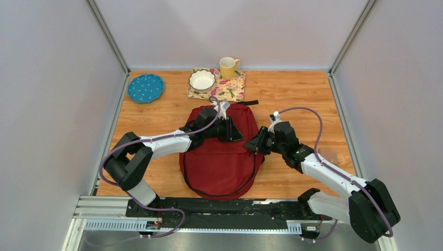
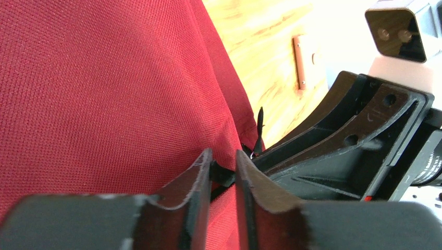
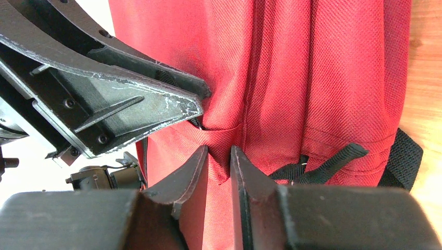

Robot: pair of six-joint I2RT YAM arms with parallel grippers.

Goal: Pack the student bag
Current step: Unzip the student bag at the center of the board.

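Observation:
The student bag (image 1: 219,162) is a dark red backpack lying flat mid-table, with a black zipper line round its edge. My left gripper (image 1: 237,132) is over its upper right part. In the left wrist view it (image 2: 224,156) is closing by a small black tab (image 2: 225,176) at the bag's (image 2: 104,94) edge. My right gripper (image 1: 254,145) is at the bag's right edge, facing the left one. In the right wrist view it (image 3: 219,152) is shut on a fold of the bag's red fabric (image 3: 312,78). Black straps (image 3: 333,161) lie beside it.
At the back stand a blue dotted plate (image 1: 146,87), and a white bowl (image 1: 201,80) and yellow mug (image 1: 228,67) on a floral mat (image 1: 232,90). A black strap (image 1: 249,103) sticks out at the bag's top. Metal frame posts line both table sides.

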